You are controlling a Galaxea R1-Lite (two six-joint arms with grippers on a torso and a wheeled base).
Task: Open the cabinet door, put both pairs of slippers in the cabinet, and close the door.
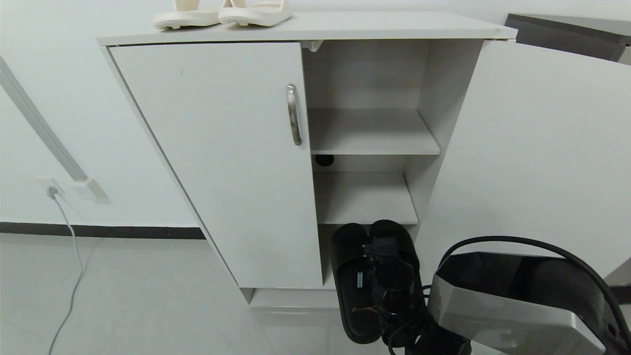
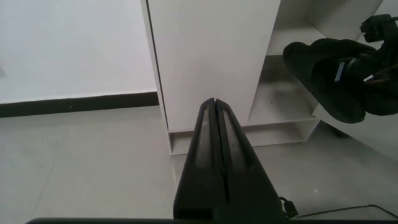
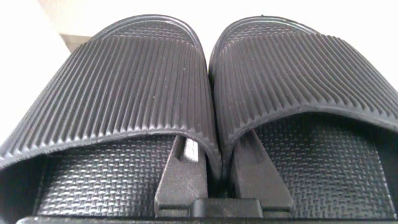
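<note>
**Black pair at the mouth of the bottom compartment, toes first**

The right gripper (image 3: 217, 180) is clamped on the black slippers (image 1: 367, 276). It has 1 finger inside each slipper and pinches their 2 inner walls together, so the pair hangs as 1 bundle. In the lower centre of the head view, the pair's long axis runs from the bottom edge up toward the cabinet (image 1: 394, 24). The toes lead and the heels are nearest the wrist. The toes sit at the threshold of the bottom compartment (image 1: 326, 251), just under the lower of the 2 shelves (image 1: 365, 197). I cannot tell whether the soles touch the cabinet floor.

The right door (image 1: 532, 148) stands wide open at the right of the frame, and the left door (image 1: 217, 158) is closed. My judgement is that the pair should next go straight in along that axis.

The cream slippers (image 1: 222, 15) lie on the cabinet top, upper centre-left. The left gripper (image 2: 214, 102), its fingers pressed together and holding nothing, hangs low over the floor, facing the closed door.
</note>
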